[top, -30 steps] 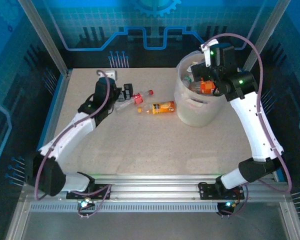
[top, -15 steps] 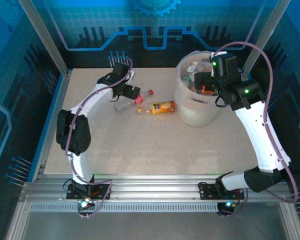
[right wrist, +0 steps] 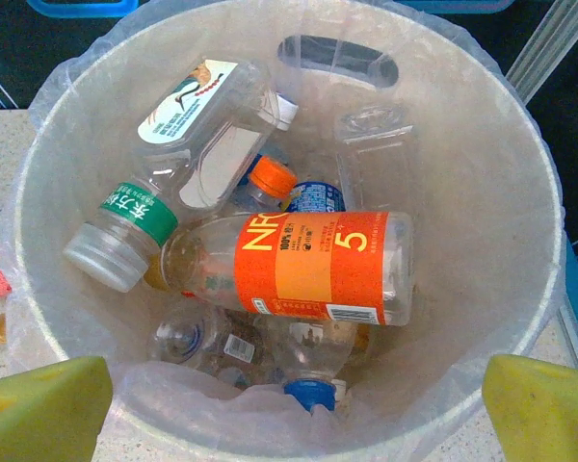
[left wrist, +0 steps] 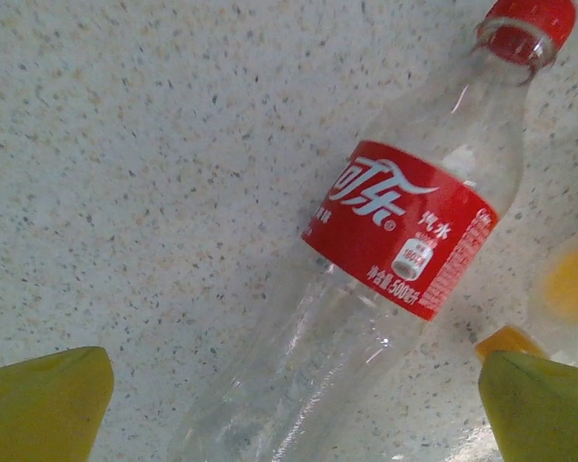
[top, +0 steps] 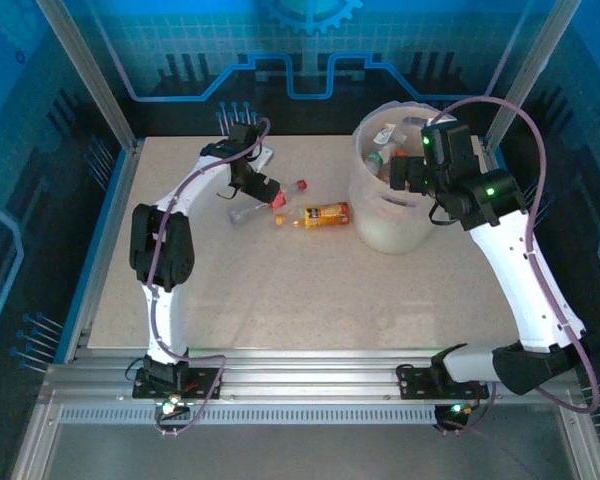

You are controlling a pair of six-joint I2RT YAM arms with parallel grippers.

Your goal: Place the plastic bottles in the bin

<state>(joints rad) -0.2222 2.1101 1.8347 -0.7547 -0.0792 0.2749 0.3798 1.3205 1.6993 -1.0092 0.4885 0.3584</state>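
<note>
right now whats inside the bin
A pile of plastic bottles sits in the bin: an orange-labelled bottle lies across the top, a green-labelled bottle beside it, a blue-capped bottle lower down. They cover the bin's floor and whatever lies deepest.

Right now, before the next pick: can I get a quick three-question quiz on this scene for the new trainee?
1. True or false: the left gripper is shut on the red-label bottle.
2. How many bottles lie on the table outside the bin? A one, B two, C five.
3. Fill in: the right gripper hangs open over the ____.

Key:
1. False; its jaws stand open above the bottle.
2. B; the red-label bottle and the orange bottle.
3. bin.
</note>
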